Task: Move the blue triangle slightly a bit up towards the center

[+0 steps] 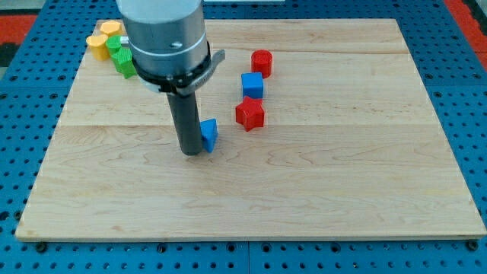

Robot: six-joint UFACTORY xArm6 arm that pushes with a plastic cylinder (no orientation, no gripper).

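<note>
Touching my tip [192,151]: small blue triangle [209,135], upright, at its right.

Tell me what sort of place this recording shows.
Probably a lab tabletop for robot pushing trials: a wooden board lies on a blue perforated surface; small coloured blocks, such as the blue triangle, sit beside my tip.

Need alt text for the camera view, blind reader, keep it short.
My tip rests on a wooden board, touching the left side of the blue triangle. Up and right sit a red star-like block, a blue cube and a red cylinder; yellow blocks and green blocks cluster top left.
</note>
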